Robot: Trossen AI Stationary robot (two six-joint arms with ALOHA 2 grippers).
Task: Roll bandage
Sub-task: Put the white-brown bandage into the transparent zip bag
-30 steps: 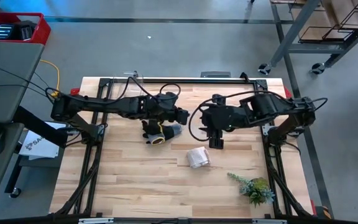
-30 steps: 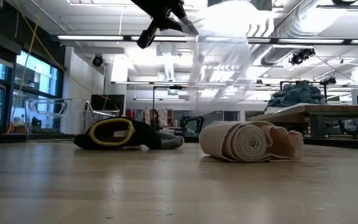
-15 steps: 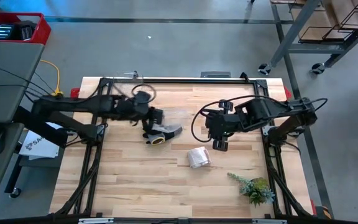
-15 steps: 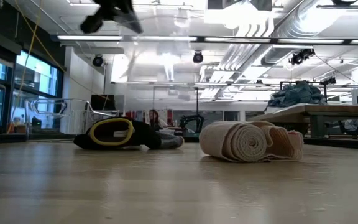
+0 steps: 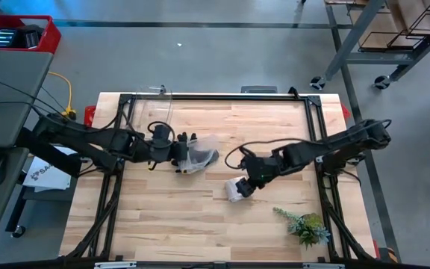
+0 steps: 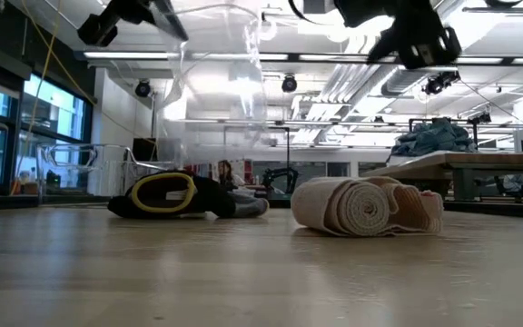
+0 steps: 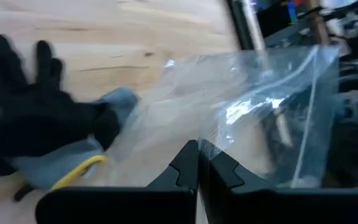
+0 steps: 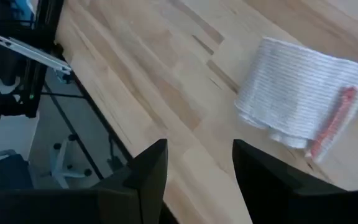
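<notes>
Right now the right gripper hangs above the table with its two fingers parted and nothing between them. The bandage, a loosely rolled white bundle with a reddish strip along one edge, lies on the wood just below and slightly ahead of this gripper, apart from the fingertips; the right wrist view shows clear wood between the fingers and the roll. In the low view the roll rests flat on the tabletop while the right gripper sits high above it, not touching.

Over on the other side, the left gripper has its fingers pressed together on a corner of the clear plastic bag, pinching the film. The left wrist view shows the closed fingertips with the crinkled bag spreading out ahead of them. In the low view the bag hangs down from this gripper, lifted off the table. The black-and-grey work glove, with a yellow cuff edge, lies on the wood just under and beside the left gripper, partly behind the bag. A small green plant sprig lies well apart from both grippers, on the other side of the right one from the bandage.
</notes>
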